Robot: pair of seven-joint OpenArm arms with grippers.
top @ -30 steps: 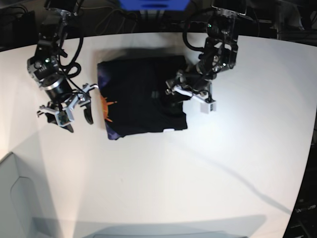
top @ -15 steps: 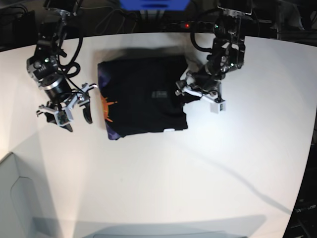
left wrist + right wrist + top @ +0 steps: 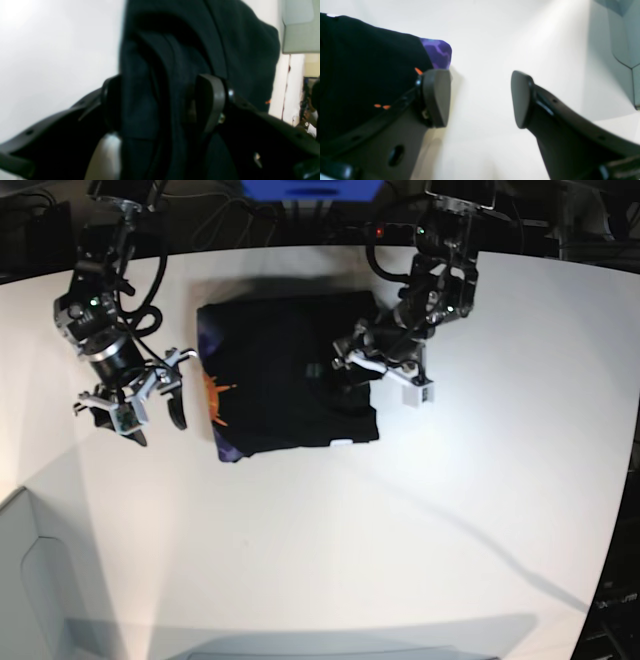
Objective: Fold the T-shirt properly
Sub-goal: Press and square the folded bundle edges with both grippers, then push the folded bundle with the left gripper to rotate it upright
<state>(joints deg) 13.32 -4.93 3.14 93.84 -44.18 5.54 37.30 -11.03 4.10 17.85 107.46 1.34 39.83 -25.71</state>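
The black T-shirt point(image 3: 280, 380) lies folded into a rough square on the white table point(image 3: 400, 530), its orange and purple print along the left edge. My left gripper point(image 3: 368, 374) sits over the shirt's right edge. In the left wrist view its jaws point(image 3: 162, 102) stand wide and open, with thick folds of the T-shirt point(image 3: 187, 37) filling the gap between them. My right gripper point(image 3: 158, 425) hangs open just left of the shirt, off the cloth. In the right wrist view, only bare table shows between its fingers point(image 3: 480, 100), and the printed corner of the T-shirt point(image 3: 357, 75) lies beside the left finger.
A grey-green bin point(image 3: 20, 580) stands at the table's near left corner and shows in both wrist views point(image 3: 620, 37) point(image 3: 297, 30). A blue object point(image 3: 310, 188) and cables sit behind the table's far edge.
My left gripper drew back to the right, off the shirt's edge, then came back left onto it at the same opening. The right arm and the shirt have not moved.
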